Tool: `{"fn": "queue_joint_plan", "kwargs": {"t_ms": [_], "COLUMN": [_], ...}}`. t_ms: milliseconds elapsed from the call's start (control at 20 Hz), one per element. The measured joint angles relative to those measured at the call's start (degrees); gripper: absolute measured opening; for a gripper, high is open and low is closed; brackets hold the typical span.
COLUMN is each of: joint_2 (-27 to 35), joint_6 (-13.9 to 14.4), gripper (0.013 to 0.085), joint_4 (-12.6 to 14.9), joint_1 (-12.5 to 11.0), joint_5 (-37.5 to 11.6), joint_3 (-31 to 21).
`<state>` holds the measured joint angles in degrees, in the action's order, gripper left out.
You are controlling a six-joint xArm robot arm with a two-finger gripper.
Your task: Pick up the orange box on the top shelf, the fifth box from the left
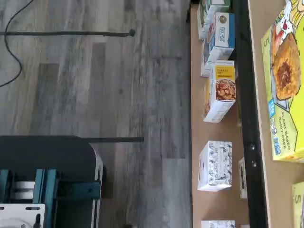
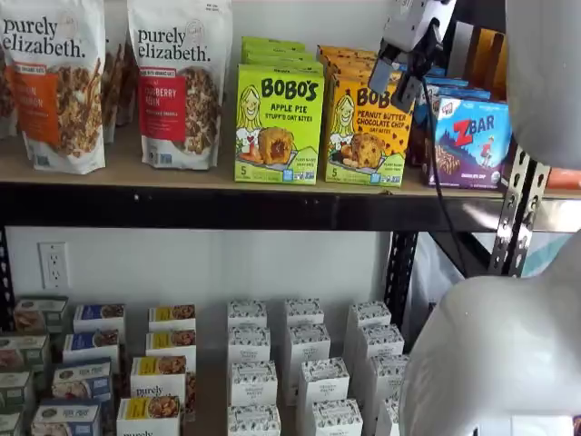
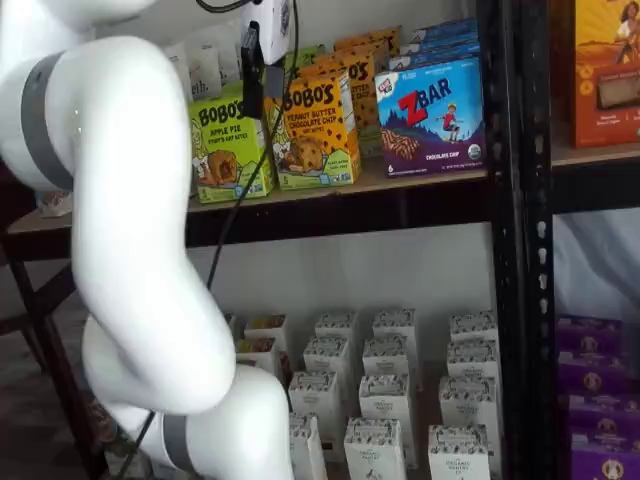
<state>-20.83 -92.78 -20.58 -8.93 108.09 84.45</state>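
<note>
The orange box (image 2: 368, 132) (image 3: 320, 125) stands upright on the top shelf (image 2: 227, 207) (image 3: 330, 215), printed BOBO'S Peanut Butter Chocolate Chip, with more orange cartons behind it. My gripper (image 2: 395, 84) hangs before the box's upper right corner in a shelf view. It is open, with a gap between its black fingers (image 2: 380, 76) and nothing in them. In a shelf view the gripper (image 3: 252, 88) shows side-on, out in front of the shelf rail and apart from the box. The wrist view shows the shelf's black rail (image 1: 249, 142) but not the fingers.
A lime-green Apple Pie carton (image 2: 277, 123) stands left of the orange box and a blue ZBar carton (image 2: 472, 141) right of it. Granola bags (image 2: 177, 82) fill the shelf's left. Small white boxes (image 2: 304, 363) line the lower shelf. My white arm (image 3: 130, 250) fills the foreground.
</note>
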Motion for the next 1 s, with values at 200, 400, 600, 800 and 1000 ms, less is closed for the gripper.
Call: {"fn": "queue_joint_plan", "kwargs": {"t_ms": [200,400,600,800,1000], "joint_2": [-0.57,-0.47,-1.07,-1.76,-1.59], "joint_6": [0.36,0.77,0.73,0.24,-0.79], "gripper": [0.0850,0.0850,0.0850,0.0850,0.0850], "joint_4": [0.24,-0.04,-1.09,-0.85,0.82], "joint_1": [0.31,0.52,0.20,0.07,-0.05], "joint_5": [-1.98,-2.77,-5.79,-11.10,-16.08], "joint_3": [0.01,0.53,-0.24,-1.46,-2.33]}}
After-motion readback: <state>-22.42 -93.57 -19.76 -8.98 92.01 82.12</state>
